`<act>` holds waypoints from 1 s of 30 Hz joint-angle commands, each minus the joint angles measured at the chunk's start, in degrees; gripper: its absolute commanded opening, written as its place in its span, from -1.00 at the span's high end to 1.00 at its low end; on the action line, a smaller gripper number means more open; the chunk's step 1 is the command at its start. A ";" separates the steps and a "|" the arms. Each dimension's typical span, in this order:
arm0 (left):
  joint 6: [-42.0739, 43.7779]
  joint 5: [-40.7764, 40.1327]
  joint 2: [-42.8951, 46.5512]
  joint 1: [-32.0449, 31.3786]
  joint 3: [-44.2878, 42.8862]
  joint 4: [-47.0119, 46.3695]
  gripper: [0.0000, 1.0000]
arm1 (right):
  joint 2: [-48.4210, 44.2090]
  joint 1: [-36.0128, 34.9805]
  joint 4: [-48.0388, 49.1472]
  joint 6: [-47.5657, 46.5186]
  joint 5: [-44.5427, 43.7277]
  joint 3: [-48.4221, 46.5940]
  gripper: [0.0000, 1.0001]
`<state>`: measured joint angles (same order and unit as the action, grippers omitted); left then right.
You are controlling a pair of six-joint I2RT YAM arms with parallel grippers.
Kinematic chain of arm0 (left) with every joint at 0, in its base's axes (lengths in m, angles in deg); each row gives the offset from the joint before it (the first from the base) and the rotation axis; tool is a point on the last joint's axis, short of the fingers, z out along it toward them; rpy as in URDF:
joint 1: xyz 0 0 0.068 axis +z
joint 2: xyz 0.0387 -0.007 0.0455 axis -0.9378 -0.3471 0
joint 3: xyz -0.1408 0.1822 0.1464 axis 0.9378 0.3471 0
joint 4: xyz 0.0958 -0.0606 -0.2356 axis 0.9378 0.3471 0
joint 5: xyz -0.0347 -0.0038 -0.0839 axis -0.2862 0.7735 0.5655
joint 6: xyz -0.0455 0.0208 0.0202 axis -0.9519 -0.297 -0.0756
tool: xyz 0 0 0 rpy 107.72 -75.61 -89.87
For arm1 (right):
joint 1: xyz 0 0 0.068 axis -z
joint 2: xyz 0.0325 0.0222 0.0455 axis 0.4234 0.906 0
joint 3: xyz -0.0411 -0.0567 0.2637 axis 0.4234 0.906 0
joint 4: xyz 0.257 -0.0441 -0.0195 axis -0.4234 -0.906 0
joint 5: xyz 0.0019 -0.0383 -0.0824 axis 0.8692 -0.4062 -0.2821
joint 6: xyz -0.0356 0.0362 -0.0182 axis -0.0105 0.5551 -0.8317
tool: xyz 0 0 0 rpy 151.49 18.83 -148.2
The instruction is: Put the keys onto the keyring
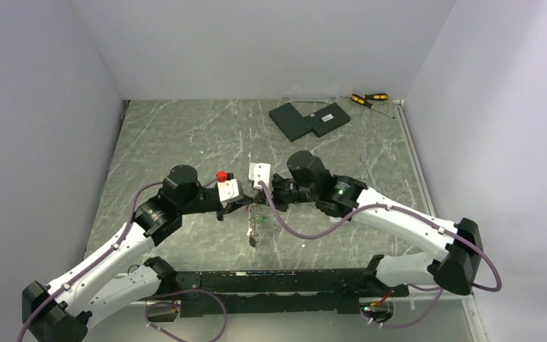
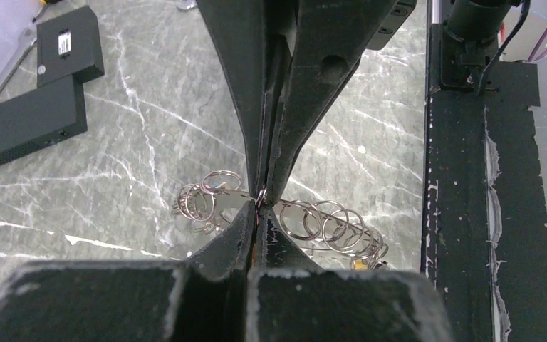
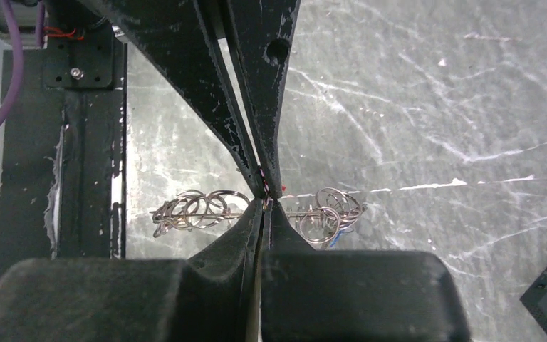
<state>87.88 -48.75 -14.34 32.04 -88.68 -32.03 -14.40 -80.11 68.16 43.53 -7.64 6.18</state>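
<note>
The keyring is a flat metal piece strung with several small wire rings, just below where my two grippers meet tip to tip at mid-table. My left gripper is shut, pinching a small ring at its tips. My right gripper is shut on the same spot. The keyring spreads to both sides under the tips. A yellow key head and a blue key head show at its ends. Other keys are hidden.
Two flat black slabs lie at the back, also in the left wrist view. Yellow-and-black screwdrivers lie at the back right corner. The black base rail runs along the near edge. White walls enclose the table.
</note>
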 commanded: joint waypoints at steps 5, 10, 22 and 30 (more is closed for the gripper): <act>0.65 3.77 4.76 -0.05 -1.09 -6.20 0.73 | -9.51 -0.30 15.26 0.90 -3.42 7.79 1.00; 0.73 5.12 4.25 -0.01 -1.45 -5.82 0.66 | -9.27 -0.30 15.88 1.94 -2.57 8.09 1.00; 0.27 7.30 3.42 -0.05 -1.27 -6.40 0.57 | -11.19 -0.30 17.12 3.19 -1.39 8.41 1.00; 0.18 6.79 3.32 -0.03 -1.18 -6.50 0.60 | -13.53 -0.30 17.01 4.07 -0.31 8.35 1.00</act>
<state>88.07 -43.42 -10.95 31.85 -88.68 -36.56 -24.76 -80.60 79.70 46.59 -9.67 15.33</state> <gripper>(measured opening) 0.205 0.017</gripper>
